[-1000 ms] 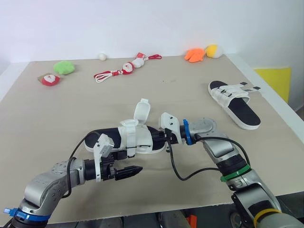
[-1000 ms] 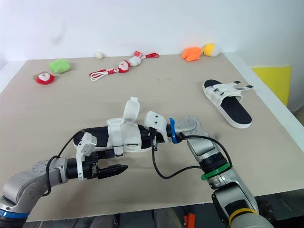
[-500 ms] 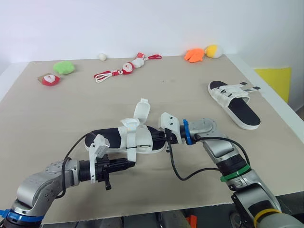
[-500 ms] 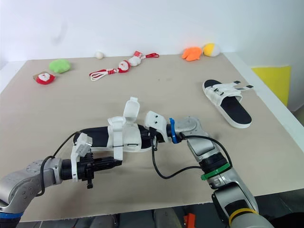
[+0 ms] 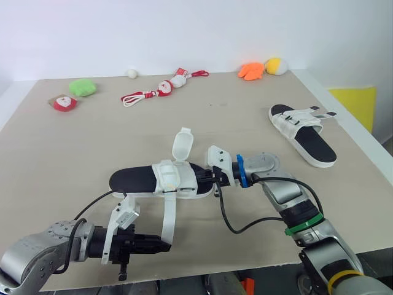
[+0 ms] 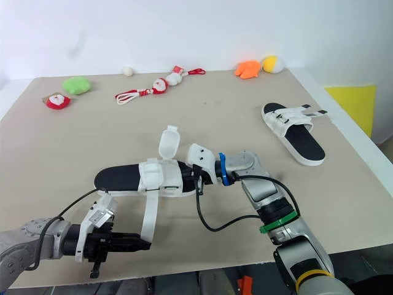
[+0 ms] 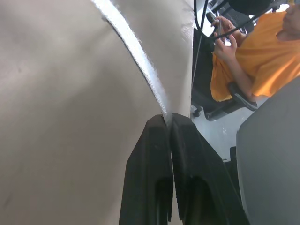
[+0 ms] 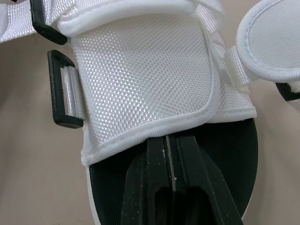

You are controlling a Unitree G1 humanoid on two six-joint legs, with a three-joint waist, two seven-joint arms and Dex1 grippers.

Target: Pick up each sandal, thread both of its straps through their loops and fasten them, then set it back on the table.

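Holding strap (image 5: 169, 212) taut toward near edge of bench (image 5: 61, 153), left claw (image 5: 163, 246) pinched shut on its tip. Right claw (image 5: 201, 179) clamped on sandal (image 5: 132, 180), mid-bench. Release tip, already through black loop (image 8: 52, 89); brace sole firmly.

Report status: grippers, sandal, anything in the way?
Left gripper shut on strap, strap taut. Right gripper shut on sandal. Other sandal far right, nothing blocking.
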